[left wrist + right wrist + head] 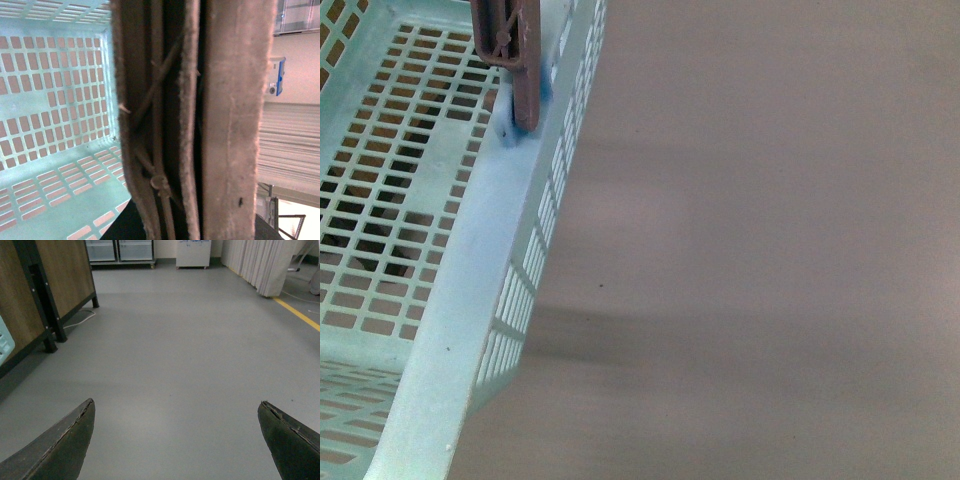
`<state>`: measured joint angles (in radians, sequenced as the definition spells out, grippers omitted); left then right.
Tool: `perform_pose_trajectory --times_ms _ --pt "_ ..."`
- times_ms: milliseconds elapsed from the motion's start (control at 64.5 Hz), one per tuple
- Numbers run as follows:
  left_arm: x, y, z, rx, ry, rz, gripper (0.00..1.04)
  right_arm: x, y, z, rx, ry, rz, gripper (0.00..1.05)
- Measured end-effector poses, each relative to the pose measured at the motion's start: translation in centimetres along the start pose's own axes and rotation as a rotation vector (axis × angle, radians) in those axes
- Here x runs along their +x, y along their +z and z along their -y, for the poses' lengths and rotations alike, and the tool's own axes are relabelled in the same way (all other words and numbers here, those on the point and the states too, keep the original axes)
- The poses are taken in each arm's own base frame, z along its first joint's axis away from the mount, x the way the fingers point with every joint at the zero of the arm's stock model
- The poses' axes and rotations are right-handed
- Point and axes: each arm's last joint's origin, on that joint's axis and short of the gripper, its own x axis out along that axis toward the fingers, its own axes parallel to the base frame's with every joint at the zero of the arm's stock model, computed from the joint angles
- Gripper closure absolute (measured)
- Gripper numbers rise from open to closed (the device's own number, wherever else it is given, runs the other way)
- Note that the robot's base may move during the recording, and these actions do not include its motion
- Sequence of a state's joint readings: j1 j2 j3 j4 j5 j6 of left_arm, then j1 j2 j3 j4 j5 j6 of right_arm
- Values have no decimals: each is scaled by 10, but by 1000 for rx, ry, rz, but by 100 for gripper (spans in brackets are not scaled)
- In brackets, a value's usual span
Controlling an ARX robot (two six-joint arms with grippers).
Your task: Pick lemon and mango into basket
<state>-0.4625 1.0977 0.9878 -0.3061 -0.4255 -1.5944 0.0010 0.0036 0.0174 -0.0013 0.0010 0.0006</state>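
The turquoise basket [470,300] fills the left of the front view, close up and tilted, with a brown handle [510,50] at its rim. In the left wrist view the two brown handles [230,125] stand pressed together in front of the basket's slotted inside [55,100]. My left gripper [187,215] is shut on them, its fingers mostly hidden. My right gripper [177,440] is open and empty above the grey floor, with both dark fingertips [60,450] wide apart. A corner of the basket [4,342] shows at that view's edge. The lemon and mango are out of view.
A plain grey-brown surface [770,250] lies right of the basket. In the right wrist view are wooden panels on black legs [55,280], a white cabinet [192,252], curtains [260,265] and a yellow floor line [300,315].
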Motion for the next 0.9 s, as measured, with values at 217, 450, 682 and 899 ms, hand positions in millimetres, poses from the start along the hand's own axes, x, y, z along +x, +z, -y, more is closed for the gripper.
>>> perform_pose_trajectory --times_ms 217,450,682,899 --pt "1 -1 -3 4 10 0 89 0 0 0 0 1 0 9" --pt "1 0 -3 3 9 1 89 0 0 0 0 0 0 9" --pt "1 0 -3 3 9 1 89 0 0 0 0 0 0 9" --pt "1 0 -3 4 9 1 89 0 0 0 0 0 -1 9"
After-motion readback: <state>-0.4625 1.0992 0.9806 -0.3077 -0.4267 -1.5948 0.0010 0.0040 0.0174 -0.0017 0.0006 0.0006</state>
